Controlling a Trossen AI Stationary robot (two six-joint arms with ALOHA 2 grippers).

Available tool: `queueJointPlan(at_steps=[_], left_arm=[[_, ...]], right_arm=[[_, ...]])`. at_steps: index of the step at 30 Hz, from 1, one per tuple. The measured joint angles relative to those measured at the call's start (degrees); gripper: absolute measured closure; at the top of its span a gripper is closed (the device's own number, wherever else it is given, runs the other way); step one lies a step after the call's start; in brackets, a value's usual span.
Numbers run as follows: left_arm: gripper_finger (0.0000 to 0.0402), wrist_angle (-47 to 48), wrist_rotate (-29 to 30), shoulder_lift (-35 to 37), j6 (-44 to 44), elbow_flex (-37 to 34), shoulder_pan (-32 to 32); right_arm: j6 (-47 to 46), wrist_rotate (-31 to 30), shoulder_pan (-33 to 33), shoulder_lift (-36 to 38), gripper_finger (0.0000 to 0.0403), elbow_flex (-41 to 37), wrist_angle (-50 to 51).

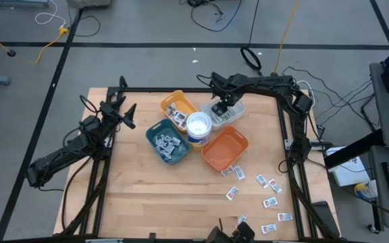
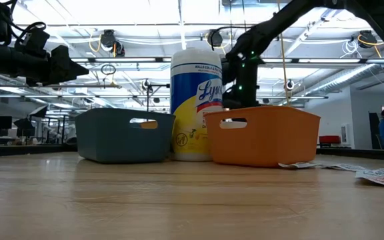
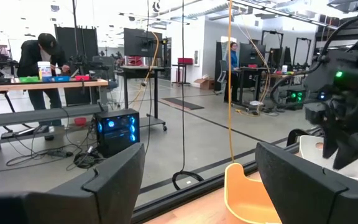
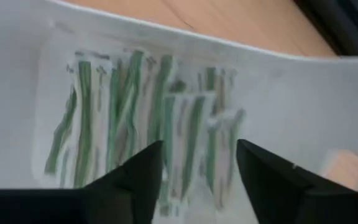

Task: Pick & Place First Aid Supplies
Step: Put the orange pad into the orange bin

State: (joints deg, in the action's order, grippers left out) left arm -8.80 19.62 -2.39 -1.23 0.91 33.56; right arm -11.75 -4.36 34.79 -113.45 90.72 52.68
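Note:
A white tray (image 1: 235, 116) at the table's far side holds narrow green-white strips (image 4: 135, 112) lying flat on its floor. My right gripper (image 1: 220, 108) (image 4: 197, 171) hangs just above them, pointing down, its fingers open over the strips. More small white packets (image 1: 262, 181) with red and blue marks lie flat on the wood at the right near side, also seen in the low view (image 2: 379, 175). My left gripper (image 1: 123, 111) (image 3: 197, 186) waits open, raised above the table's far left part.
A yellow tray (image 1: 176, 104), a blue tray (image 1: 155, 135) with white packets, an orange tray (image 1: 225, 148) and a white round tub (image 1: 199, 127) stand close together mid-table. A black frame (image 1: 286, 135) borders the table. Bare wood lies at the near left. People work in the room beyond.

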Motion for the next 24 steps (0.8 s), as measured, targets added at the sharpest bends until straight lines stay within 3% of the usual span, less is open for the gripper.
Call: queueJointPlan(at_steps=[4,15,24], left_arm=[[0.0094,0.00,0.00,0.00,0.00,0.00,0.00],[0.0094,0.00,0.00,0.00,0.00,0.00,0.01],[0.0094,0.00,0.00,0.00,0.00,0.00,0.02]], right_arm=[[-3.70,-0.06,-0.01,3.06,0.0176,0.02,3.88],[-17.26,-0.04,-1.90,12.48,0.0172,-0.94,14.04],[-28.24,0.13,-8.62,24.91,0.0172,-18.05,9.70]])
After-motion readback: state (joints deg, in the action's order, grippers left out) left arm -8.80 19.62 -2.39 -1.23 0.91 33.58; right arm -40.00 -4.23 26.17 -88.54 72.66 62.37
